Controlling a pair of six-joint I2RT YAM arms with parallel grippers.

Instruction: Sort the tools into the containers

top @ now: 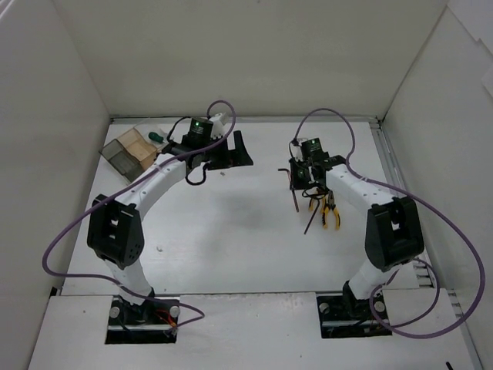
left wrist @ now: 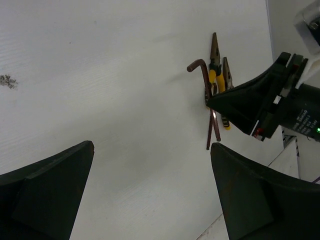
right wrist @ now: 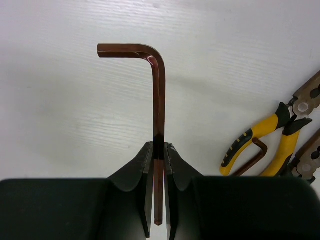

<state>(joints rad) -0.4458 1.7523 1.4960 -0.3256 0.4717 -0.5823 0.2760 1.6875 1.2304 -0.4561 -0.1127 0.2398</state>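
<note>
My right gripper [right wrist: 158, 150] is shut on the long arm of a brown L-shaped hex key [right wrist: 158, 95], whose short arm points left. In the top view this gripper [top: 296, 181] holds the key [top: 296, 202] at the table's right middle, just left of the yellow-handled pliers [top: 330, 213]. The pliers [right wrist: 270, 137] lie on the table with another brown hex key [right wrist: 252, 157] under them. My left gripper [top: 233, 151] is open and empty near the back, right of the clear and brown containers [top: 129, 150]. A green-handled screwdriver [top: 156, 137] lies by the containers.
A second pair of pliers [right wrist: 306, 159] lies at the right edge of the right wrist view. A thin dark rod [top: 311, 221] lies beside the pliers. White walls enclose the table on three sides. Purple cables [top: 231, 116] loop above both arms.
</note>
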